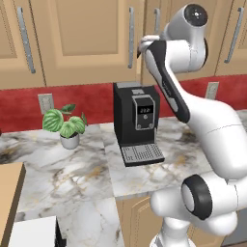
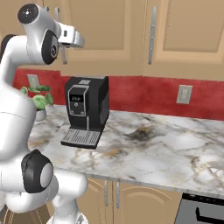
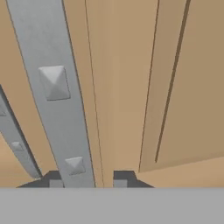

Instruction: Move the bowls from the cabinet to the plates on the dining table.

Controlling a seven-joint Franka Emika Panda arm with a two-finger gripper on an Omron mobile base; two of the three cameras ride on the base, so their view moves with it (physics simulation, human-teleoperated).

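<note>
The cabinet [image 1: 87,38] fills the wall above the counter [image 2: 144,144], its doors shut right before my gripper [image 3: 85,177]. My gripper's fingers stand parted around a handle [image 3: 54,87]. Bowls presumably inside; nothing moved yet.

Upper wall cabinet [image 1: 82,38] is a flat light tan wood, with long silver bar handles [image 3: 57,94] that look pale grey up close. Backsplash wall [image 2: 144,94] is deep red with off-white outlet plates [image 2: 184,94]. Counter top [image 2: 153,144] is white-grey marble, gold and dark veins all over, one sooty smudge around 12 o'clock. Boxy coffee machine [image 1: 136,120] is black with a grey front panel. Little plant [image 1: 65,123] has green leaves striped white, in a white pot.
</note>
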